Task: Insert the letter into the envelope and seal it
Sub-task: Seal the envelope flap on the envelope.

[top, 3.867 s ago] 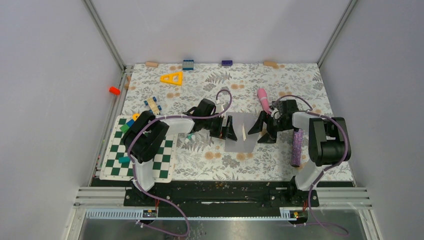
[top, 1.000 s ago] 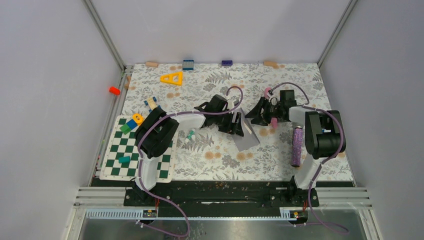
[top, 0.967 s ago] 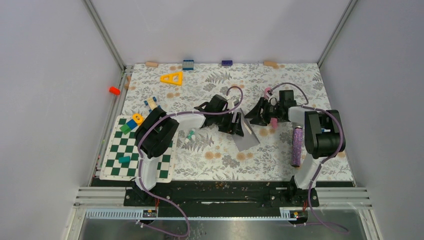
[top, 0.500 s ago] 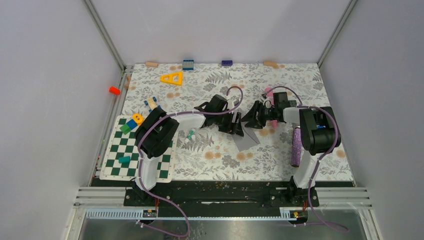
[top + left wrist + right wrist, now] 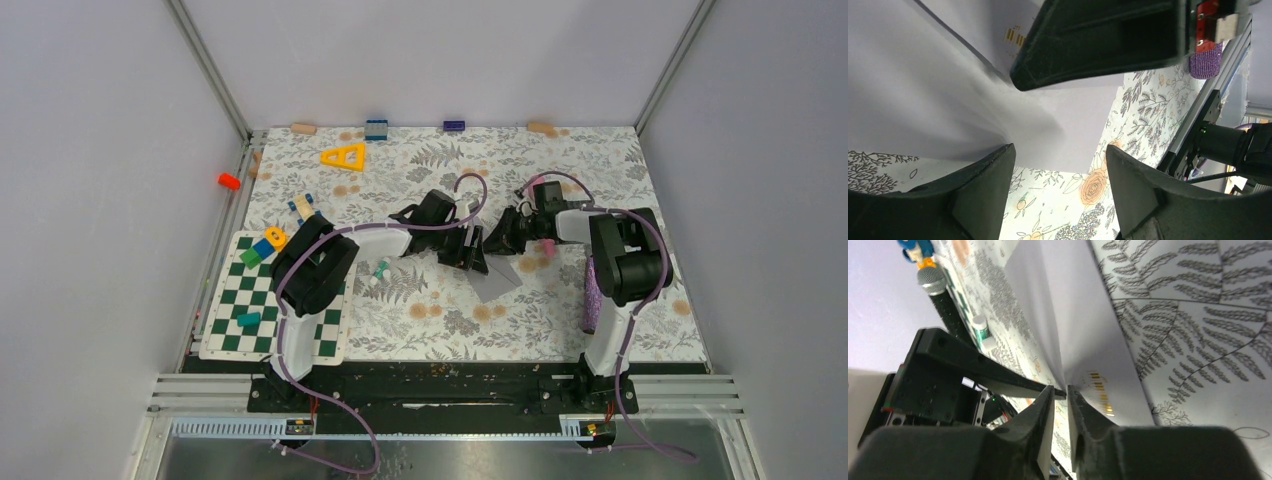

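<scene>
The envelope (image 5: 1063,315) sits in the middle of the flowered worktop (image 5: 430,310), between the two arms, with one side on the surface and the other lifted into a sloping sheet with a crease running through it. The right claw (image 5: 1060,388) is clenched to a thin slit on that raised edge, near a small patch of gold print (image 5: 1100,385). This pinch looks like what holds the paper off the worktop. The left claw (image 5: 1058,152) is released, its fingers spread wide and low against the surface, with one tip apparently touching the underside of the lifted paper. Held that way, it can brace the envelope so it does not slide while the other arm pulls. The letter shows in none of the views. It may already be inside the grey paper, but that cannot be told from here. If so, the step in hand is probably folding the flap over to close it. The risk is that thin paper buckles or slips out of such a narrow grip.
</scene>
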Controlling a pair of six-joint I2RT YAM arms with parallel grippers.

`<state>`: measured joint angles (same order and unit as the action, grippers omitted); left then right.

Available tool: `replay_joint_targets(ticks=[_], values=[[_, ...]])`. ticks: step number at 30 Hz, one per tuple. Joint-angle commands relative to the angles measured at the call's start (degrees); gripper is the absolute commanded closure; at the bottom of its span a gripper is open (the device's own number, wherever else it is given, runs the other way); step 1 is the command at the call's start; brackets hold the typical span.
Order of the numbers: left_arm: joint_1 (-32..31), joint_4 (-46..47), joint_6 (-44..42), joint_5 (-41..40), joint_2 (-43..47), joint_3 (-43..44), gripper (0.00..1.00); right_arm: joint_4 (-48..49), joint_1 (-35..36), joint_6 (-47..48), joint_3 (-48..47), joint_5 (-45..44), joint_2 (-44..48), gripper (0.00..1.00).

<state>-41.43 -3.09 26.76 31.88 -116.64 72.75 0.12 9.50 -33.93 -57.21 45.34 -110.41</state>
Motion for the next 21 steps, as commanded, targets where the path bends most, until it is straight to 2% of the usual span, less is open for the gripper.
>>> replay_joint_targets(ticks=[1,2,5,21], values=[[-1.0,-3.3,-1.2,0.5,-2.2,-1.2,0.3,-5.6,1.7,1.9,-3.8,-5.0,-1.6,0.87],[-1.0,-3.3,-1.2,0.5,-2.2,-1.3,0.3,-6.5,1.9,2.4,-4.4,-5.6,-1.9,0.93],[-1.1,-3.3,-1.2,0.5,-2.0,-1.3,0.3,-9.0,2.4,3.2,-5.8,-8.2,-2.8,1.0],[-1.3,-4.5,-2.2,0.2,-1.2,-0.5,0.32,-18.5,7.4,6.7,-12.6,-19.2,-4.5,1.0]])
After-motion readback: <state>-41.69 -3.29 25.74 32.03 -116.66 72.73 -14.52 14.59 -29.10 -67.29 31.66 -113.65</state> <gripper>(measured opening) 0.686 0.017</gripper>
